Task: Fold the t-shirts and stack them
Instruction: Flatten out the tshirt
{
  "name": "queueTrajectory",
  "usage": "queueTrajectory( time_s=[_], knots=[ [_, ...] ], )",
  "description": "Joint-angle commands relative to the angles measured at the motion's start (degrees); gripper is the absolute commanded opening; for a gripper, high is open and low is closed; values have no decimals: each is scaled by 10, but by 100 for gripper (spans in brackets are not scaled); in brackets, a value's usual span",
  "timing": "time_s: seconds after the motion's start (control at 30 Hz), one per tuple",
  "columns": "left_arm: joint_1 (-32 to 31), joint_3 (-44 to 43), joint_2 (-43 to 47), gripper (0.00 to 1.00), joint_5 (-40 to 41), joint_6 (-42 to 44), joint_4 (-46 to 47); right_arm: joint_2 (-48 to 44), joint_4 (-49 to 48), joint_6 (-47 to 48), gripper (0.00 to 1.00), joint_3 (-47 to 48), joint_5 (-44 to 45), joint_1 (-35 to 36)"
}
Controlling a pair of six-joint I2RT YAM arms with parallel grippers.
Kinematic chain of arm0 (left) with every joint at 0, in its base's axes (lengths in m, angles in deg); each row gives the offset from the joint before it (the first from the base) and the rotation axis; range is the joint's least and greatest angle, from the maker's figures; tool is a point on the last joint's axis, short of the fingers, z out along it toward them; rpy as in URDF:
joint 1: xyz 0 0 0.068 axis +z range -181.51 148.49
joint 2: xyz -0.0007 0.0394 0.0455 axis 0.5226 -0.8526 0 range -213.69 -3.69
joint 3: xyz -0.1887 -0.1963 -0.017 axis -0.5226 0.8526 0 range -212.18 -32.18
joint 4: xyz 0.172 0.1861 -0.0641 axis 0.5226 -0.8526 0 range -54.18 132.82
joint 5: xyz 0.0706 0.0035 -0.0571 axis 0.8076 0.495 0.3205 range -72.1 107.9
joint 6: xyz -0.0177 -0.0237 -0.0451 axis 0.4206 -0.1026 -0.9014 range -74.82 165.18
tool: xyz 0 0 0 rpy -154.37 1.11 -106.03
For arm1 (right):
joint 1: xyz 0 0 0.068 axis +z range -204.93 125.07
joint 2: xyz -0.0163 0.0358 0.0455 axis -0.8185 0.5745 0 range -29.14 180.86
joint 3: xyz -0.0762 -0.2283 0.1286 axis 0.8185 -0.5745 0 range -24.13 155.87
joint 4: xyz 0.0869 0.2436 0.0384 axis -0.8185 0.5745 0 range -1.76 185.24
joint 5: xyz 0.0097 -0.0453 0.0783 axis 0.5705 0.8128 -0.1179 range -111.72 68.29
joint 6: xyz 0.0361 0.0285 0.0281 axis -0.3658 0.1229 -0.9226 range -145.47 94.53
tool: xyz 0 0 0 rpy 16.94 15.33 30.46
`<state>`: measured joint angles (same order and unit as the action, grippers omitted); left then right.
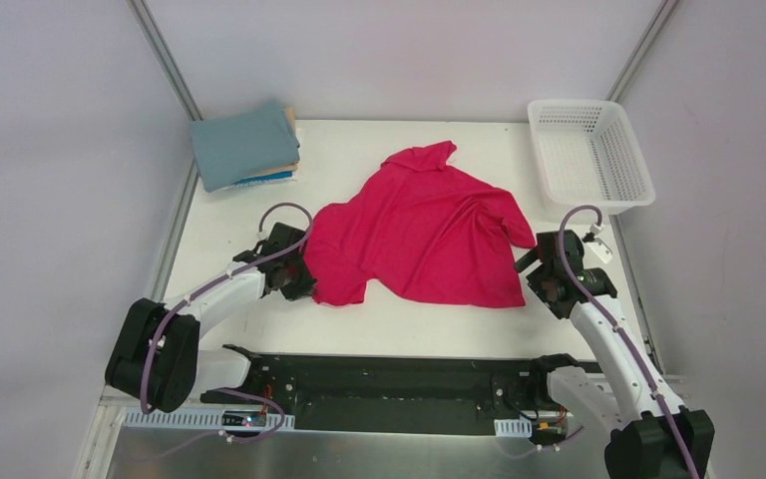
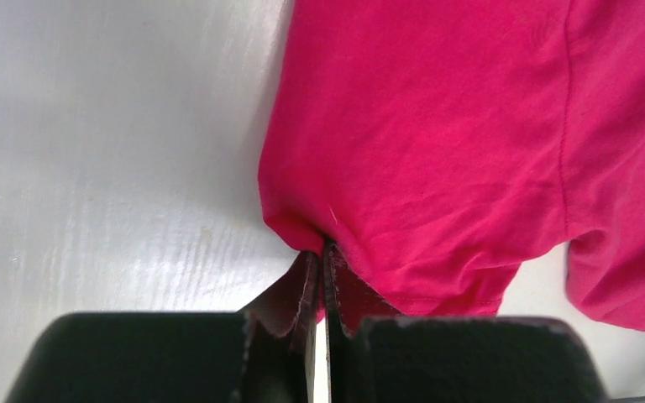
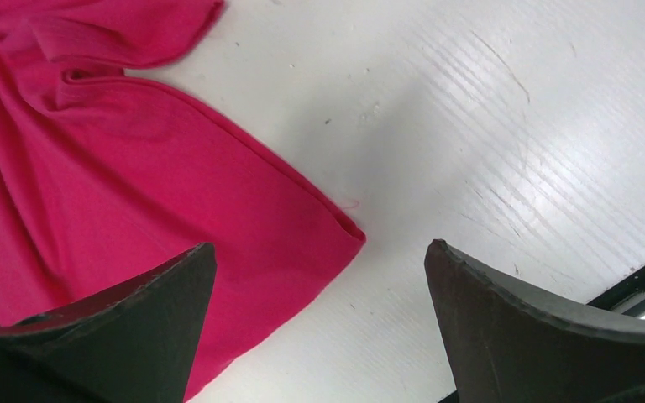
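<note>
Pinching an edge of the pink shirt (image 1: 424,235), the left gripper (image 2: 323,260) holds soft, limp cloth; the right gripper (image 3: 319,245), spread wide, should probably take the nearby corner.

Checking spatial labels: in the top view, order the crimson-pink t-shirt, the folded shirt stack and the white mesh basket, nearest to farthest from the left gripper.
1. Crimson-pink cloth t-shirt, pinched in the left gripper.
2. Folded shirt stack, teal-grey on top, far-left corner.
3. White plastic mesh basket, far-right corner.
</note>
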<state>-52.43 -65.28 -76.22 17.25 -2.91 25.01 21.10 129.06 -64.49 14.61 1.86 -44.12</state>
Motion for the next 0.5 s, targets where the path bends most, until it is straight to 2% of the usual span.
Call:
queueTrajectory(
  time_s=[0.0,0.17,0.4,0.47],
  knots=[
    [1,24,34,0,11,26,-15,2,24,-40,97,-34,-35,-3],
    [1,34,66,0,19,32,-15,28,-62,-49,84,-72,-70,-3],
    [1,34,57,0,27,30,-14,72,-72,-43,59,-78,-59,-3],
    [1,32,50,0,29,31,-14,77,-67,-44,56,-80,-54,-3]
  ],
)
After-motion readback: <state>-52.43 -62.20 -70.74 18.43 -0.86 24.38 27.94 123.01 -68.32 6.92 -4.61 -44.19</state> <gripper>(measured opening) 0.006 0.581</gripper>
